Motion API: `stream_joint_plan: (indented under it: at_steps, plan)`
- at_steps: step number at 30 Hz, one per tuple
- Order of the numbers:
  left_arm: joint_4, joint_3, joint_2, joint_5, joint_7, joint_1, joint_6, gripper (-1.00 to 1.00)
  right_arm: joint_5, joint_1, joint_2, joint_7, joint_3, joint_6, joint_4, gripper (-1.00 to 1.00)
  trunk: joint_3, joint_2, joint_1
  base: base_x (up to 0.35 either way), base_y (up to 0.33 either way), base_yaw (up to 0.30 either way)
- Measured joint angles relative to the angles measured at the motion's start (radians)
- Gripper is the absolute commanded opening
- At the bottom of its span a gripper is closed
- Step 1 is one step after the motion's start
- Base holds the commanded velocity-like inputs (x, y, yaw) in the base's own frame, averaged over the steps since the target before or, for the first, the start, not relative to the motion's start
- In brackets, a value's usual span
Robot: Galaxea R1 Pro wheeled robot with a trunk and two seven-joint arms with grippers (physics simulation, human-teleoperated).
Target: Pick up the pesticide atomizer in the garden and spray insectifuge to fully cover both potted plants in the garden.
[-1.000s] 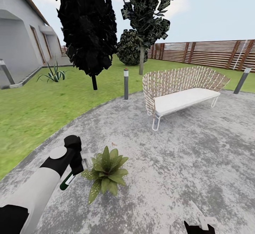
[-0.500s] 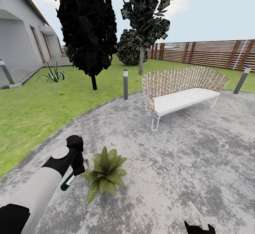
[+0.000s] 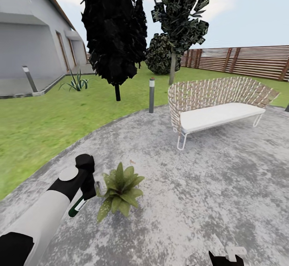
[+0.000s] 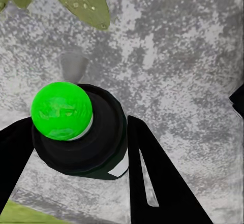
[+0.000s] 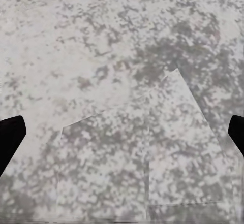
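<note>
My left gripper (image 3: pixel 85 185) is shut on the pesticide atomizer (image 3: pixel 76 207), a slim dark bottle with a green end, held just above the paving. In the left wrist view the atomizer (image 4: pixel 94 142) sits between the two black fingers (image 4: pixel 152 183), its bright green cap (image 4: pixel 62 110) facing the camera. One potted plant (image 3: pixel 119 189), a low rosette of pointed green leaves, stands right beside the bottle; a spotted leaf (image 4: pixel 81 0) of it lies beyond the cap. The second potted plant is out of view. My right gripper (image 3: pixel 226 256) hangs open over bare paving (image 5: pixel 122 82).
A woven bench (image 3: pixel 218 107) with a white seat stands on the round paved patch at the right. A short bollard light (image 3: pixel 151 95) and a dark tree (image 3: pixel 114 37) stand at the lawn's edge. House (image 3: pixel 32 45) at left, wooden fence (image 3: pixel 241 61) behind.
The whole head view has shifted to the right, so the camera turned left. The left arm, the atomizer and the plant keep their places relative to each other.
</note>
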Motion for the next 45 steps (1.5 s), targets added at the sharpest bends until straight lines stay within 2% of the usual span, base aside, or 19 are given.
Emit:
stream_joint_plan:
  at_steps: [9, 11, 13, 15, 16, 18, 21, 26, 37, 45]
  plan:
    - [0.0, 0.005, -0.001, 0.0, 0.0, 0.003, 0.0, -1.0, 0.0, 0.0, 0.0, 0.0, 0.0, 0.0, 0.0, 1.0, 0.0, 0.0, 0.0, -0.092, -0.089, 0.277]
    - [0.001, 0.007, -0.005, 0.003, 0.0, 0.031, 0.001, -1.0, 0.0, 0.0, 0.001, 0.0, 0.0, 0.0, 0.0, 1.0, 0.0, 0.0, 0.0, -0.002, -0.003, 0.169]
    - [0.002, 0.008, -0.022, 0.004, 0.0, 0.06, 0.002, -1.0, 0.001, 0.0, 0.001, 0.0, 0.0, 0.0, 0.0, 1.0, 0.0, 0.0, 0.0, -0.001, -0.001, 0.061]
    - [0.008, 0.011, -0.055, 0.005, 0.0, 0.079, 0.006, -1.0, 0.001, 0.0, 0.001, 0.0, 0.0, 0.0, 0.0, 1.0, 0.0, 0.0, 0.0, 0.0, 0.0, 0.016]
    - [0.02, 0.011, -0.063, 0.004, 0.002, 0.082, 0.021, -1.0, 0.001, 0.0, 0.001, 0.001, 0.0, 0.0, 0.0, 1.0, 0.0, 0.0, 0.0, 0.0, 0.0, 0.006]
    - [0.039, 0.01, -0.069, 0.005, 0.047, 0.085, 0.063, -1.0, 0.001, 0.0, 0.001, 0.002, 0.0, 0.0, 0.0, 1.0, 0.0, 0.0, 0.0, 0.0, 0.0, 0.002]
    - [0.049, 0.013, -0.072, 0.014, 0.091, 0.09, 0.081, -1.0, 0.001, 0.0, 0.0, 0.001, 0.0, 0.0, 0.0, 1.0, 0.0, 0.0, 0.0, 0.0, 0.0, 0.0]
    - [0.047, 0.015, -0.072, 0.013, 0.102, 0.141, 0.083, -1.0, 0.001, 0.0, 0.0, 0.001, 0.0, 0.0, 0.0, 1.0, 0.0, 0.0, 0.0, 0.004, -0.001, 0.0]
    - [0.045, 0.023, -0.07, 0.014, 0.103, 0.146, 0.085, -1.0, 0.0, 0.0, 0.001, 0.001, 0.0, 0.0, 0.0, 1.0, 0.0, 0.0, -0.001, 0.205, -0.147, 0.049]
    - [0.046, 0.023, -0.07, 0.015, 0.103, 0.147, 0.085, -1.0, -0.001, 0.0, 0.0, 0.002, 0.0, 0.0, -0.002, 1.0, 0.0, 0.0, 0.0, 0.03, -0.031, 0.1]
